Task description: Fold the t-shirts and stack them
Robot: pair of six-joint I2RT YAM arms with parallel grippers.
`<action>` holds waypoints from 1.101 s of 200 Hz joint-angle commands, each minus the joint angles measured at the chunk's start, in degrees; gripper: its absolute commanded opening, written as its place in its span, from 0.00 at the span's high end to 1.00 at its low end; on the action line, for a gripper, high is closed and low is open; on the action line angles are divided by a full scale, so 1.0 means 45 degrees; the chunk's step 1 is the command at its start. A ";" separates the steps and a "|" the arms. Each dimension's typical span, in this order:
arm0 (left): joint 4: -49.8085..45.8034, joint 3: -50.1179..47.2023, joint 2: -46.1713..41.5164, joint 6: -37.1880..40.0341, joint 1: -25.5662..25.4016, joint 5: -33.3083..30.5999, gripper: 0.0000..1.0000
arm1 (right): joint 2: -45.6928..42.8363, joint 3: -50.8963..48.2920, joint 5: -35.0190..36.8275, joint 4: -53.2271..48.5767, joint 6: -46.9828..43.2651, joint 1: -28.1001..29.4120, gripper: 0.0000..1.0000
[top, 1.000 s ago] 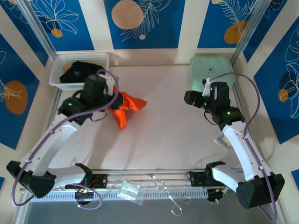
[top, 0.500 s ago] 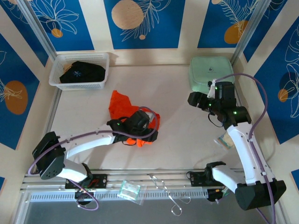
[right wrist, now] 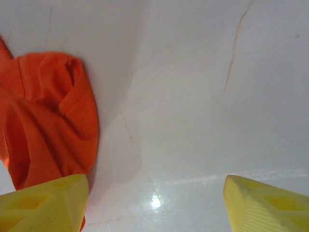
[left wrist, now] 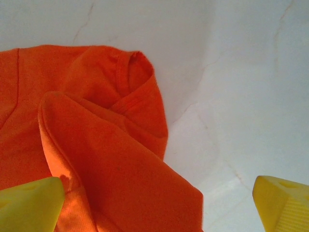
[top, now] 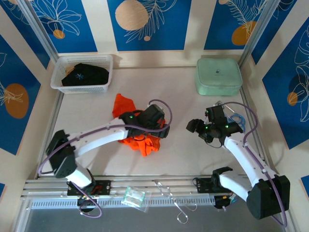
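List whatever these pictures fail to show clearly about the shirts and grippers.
Top view: middle of the orange t-shirt, covered by the left arm's wrist.
Left wrist view: that shirt and the left gripper, cut by the bottom edge.
Top view: blue mark on the black t-shirt, too small to read.
Right wrist view: right gripper, cut by the bottom edge.

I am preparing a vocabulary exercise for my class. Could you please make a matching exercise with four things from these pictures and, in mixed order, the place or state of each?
Things
1. orange t-shirt
2. black t-shirt
3. left end effector
4. pale green square item

Places or states
A. inside the white mesh basket
B. wide open, over cloth
C. at the far right corner of the table
D. crumpled at mid-table

Pairs: 1-D, 2-A, 3-B, 4-C
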 commanded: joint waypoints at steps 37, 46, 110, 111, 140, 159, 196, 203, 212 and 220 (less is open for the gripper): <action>-0.2846 0.3476 0.5280 0.1225 -0.0368 -0.1873 0.00 | -0.0520 0.0170 -0.0353 -0.0108 -0.0666 -0.2064 0.26; -0.3046 0.3874 0.5896 0.1315 -0.0368 -0.2330 0.01 | -0.0582 0.0080 -0.0458 -0.0127 -0.0802 -0.2320 0.25; -0.2799 0.4255 0.6852 0.1206 -0.0299 -0.3258 0.92 | -0.0780 -0.0305 -0.1415 -0.0049 -0.1496 -0.3840 0.26; -0.2779 0.4226 0.6836 0.1203 -0.0294 -0.3262 0.95 | -0.0785 -0.0305 -0.1438 -0.0049 -0.1509 -0.3860 0.26; -0.2164 0.3875 0.5220 0.1327 -0.0289 -0.3126 1.00 | -0.0987 -0.0308 -0.1655 -0.0172 -0.1770 -0.4368 0.26; -0.2019 0.4138 0.4062 0.1631 -0.0309 -0.2402 1.00 | -0.1229 -0.0303 -0.1793 -0.0349 -0.1966 -0.4666 0.26; -0.2548 0.5390 0.2158 0.2142 -0.0309 -0.1234 1.00 | -0.1727 -0.0355 -0.2148 -0.0479 -0.2386 -0.4924 0.26; -0.2743 0.5582 0.1846 0.2191 -0.0309 -0.1249 1.00 | -0.1778 -0.0346 -0.2219 -0.0497 -0.2454 -0.4933 0.26; -0.3019 0.5765 0.1471 0.2216 -0.0292 -0.1367 1.00 | -0.1786 -0.0380 -0.2414 -0.0480 -0.2569 -0.4934 0.26; -0.3317 0.5885 0.1133 0.2217 -0.0275 -0.1539 1.00 | -0.1787 -0.0376 -0.2673 -0.0401 -0.2667 -0.4920 0.26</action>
